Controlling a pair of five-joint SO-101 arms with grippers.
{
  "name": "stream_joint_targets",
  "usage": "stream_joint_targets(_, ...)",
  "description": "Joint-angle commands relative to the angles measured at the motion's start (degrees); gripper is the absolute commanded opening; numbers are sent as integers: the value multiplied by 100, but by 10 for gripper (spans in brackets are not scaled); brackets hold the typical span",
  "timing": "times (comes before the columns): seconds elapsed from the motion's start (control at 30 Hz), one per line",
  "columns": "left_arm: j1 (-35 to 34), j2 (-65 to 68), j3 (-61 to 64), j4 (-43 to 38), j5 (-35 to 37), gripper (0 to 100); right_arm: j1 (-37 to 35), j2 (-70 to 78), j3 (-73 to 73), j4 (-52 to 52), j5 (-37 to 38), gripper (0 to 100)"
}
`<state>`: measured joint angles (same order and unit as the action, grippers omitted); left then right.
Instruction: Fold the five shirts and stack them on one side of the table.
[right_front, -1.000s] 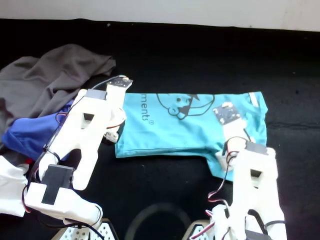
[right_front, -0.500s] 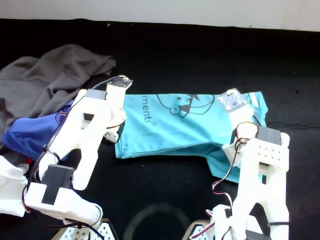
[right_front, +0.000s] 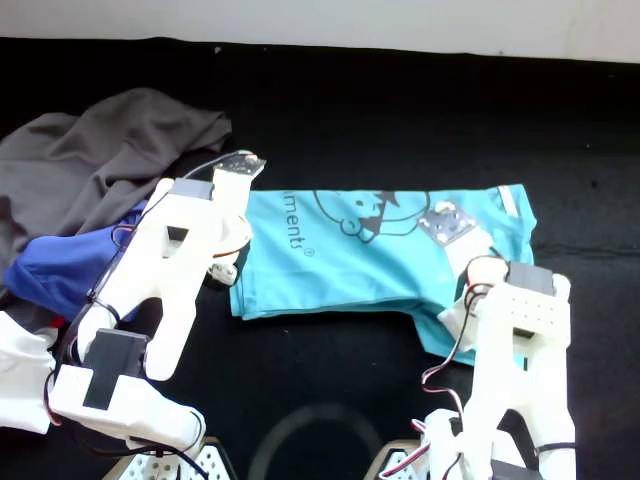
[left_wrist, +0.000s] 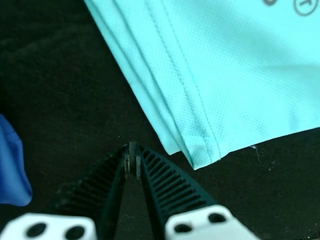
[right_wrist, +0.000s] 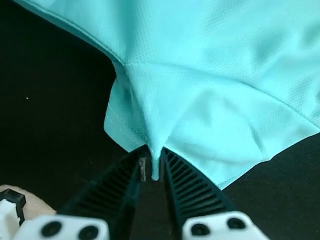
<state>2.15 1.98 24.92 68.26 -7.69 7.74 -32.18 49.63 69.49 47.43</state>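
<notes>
As its wrist view makes plain, right hand (right_wrist: 151, 169) pinches teal shirt (right_wrist: 210, 75).

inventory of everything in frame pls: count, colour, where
teal shirt: 1, teal with dark print, spread at table centre
grey shirt: 1, grey, crumpled, far left
blue shirt: 1, blue, bunched beside the grey shirt, nearer side
white garment: 1, white, left edge, near side
table: 1, black top
left gripper: 1, white with black fingers, shut, empty, just off the teal shirt's corner
right gripper: 1, same colours, pinching a fold of the teal shirt
</notes>
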Motion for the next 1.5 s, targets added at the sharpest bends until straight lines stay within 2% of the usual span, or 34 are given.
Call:
stream_joint_targets(0.0, 84, -40, -13, -9, 18, 8, 48, -154, 22, -4, -308, 183)
stream_joint_targets(0.17, 75, -40, -13, -193, 18, 8, 92, -382, -251, 576, -396, 180)
stream_joint_targets(0.33, 75, -40, -13, -211, 18, 8, 523, -1288, -259, 760, -853, 180)
stream_joint_targets(0.5, 84, -40, -13, -211, 18, 8, 1130, -1710, 743, -400, -826, 156)
stream_joint_targets(0.63, 101, -40, -13, -325, 18, 8, 1182, -1385, 1692, -1895, -826, 0)
stream_joint_targets(0.73, 101, -40, -13, -325, 18, 8, 1200, -822, 2053, -2492, -826, 19)
stream_joint_targets(0.83, 101, -40, -4, -290, 18, 8, 1525, -233, 1842, -2668, -826, 18)
stream_joint_targets(1.03, 101, -31, 567, -501, 0, 8, 2299, 532, 769, -2492, -809, 18)
stream_joint_targets(1.13, 110, -31, 910, -738, 0, 8, 2308, 655, 330, -1877, -536, 17)
stream_joint_targets(1.3, 110, -40, 1156, -844, 0, 8, 2185, 655, -532, -901, -747, 15)
stream_joint_targets(1.47, 101, -31, 1209, -826, 0, 8, 1965, 734, -725, -875, -844, 15)
